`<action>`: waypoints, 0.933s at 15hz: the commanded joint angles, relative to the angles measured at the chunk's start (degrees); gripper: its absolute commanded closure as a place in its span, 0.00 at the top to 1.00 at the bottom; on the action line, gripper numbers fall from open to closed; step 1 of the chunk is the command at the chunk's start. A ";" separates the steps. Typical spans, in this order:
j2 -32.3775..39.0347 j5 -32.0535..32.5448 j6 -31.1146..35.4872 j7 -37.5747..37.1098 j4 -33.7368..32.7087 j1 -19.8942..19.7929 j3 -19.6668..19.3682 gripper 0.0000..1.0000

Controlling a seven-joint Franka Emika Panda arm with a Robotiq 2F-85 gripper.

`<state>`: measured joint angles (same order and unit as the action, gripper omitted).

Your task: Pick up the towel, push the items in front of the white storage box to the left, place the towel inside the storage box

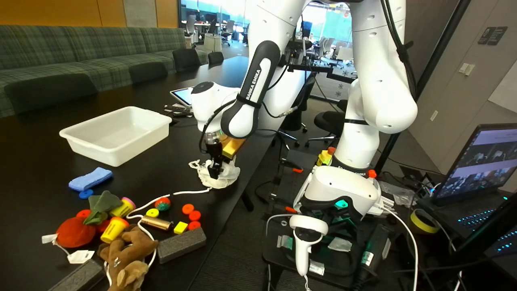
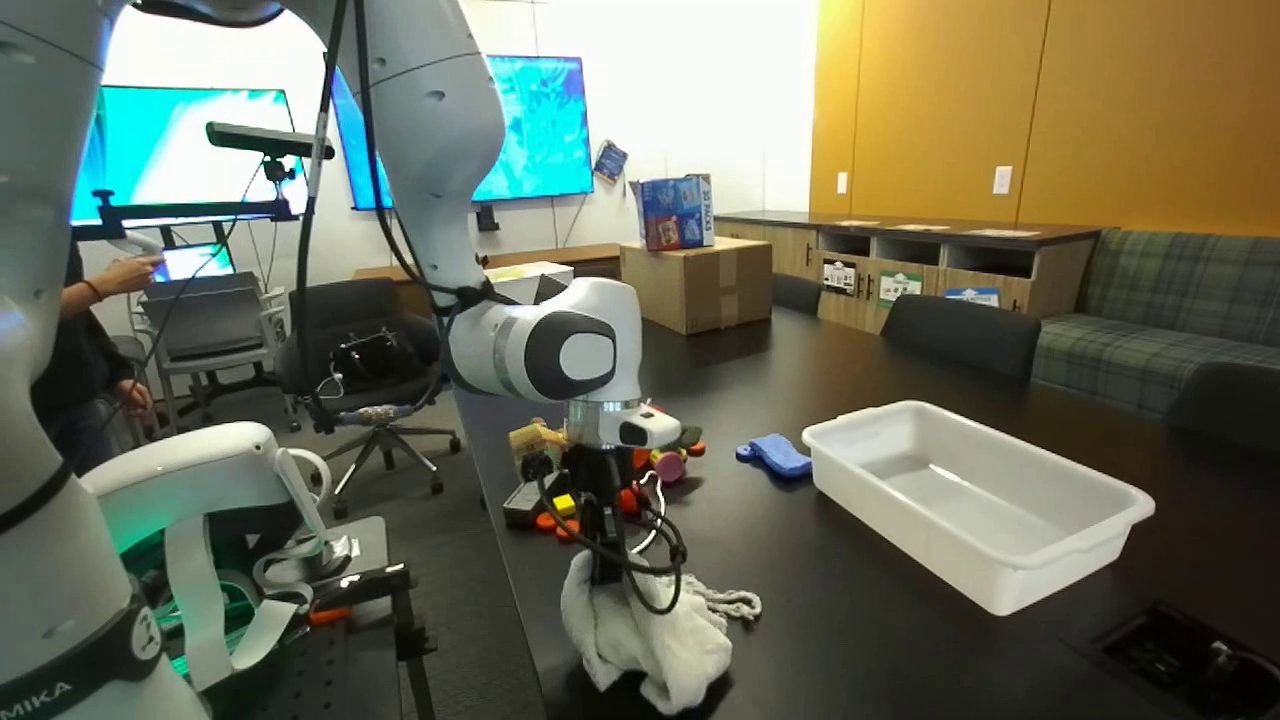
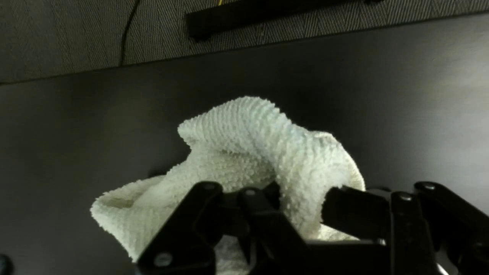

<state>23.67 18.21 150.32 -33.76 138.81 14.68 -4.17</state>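
There are one white towel (image 2: pixel 660 630), one white storage box (image 1: pixel 91 149), two gray blocks (image 1: pixel 181 244) and two yellow tubs (image 1: pixel 113 230).

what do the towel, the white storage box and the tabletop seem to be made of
The towel looks like matte terry, probably cotton, given its fuzzy ribbed pile. The white storage box is likely molded plastic, judging by its smooth sheen and rounded corners. The tabletop is dark and satiny with soft reflections; laminate or wood, can't tell.

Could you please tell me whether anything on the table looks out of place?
Yes: a white cord straggles from the towel to the brown plush toy; its stray bends look odd, and whether it's attached to either is unclear.
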 commanded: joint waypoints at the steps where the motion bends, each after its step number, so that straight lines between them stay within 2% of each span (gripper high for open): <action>1: 2.90 -1.47 -3.92 6.55 -4.22 2.48 4.33 0.14; 7: 9.71 -4.56 -9.61 9.18 -14.40 7.08 9.23 0.14; 14: 18.97 -13.09 -16.17 5.90 -30.18 12.16 12.65 0.14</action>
<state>37.92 8.42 137.88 -26.65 116.90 25.18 7.73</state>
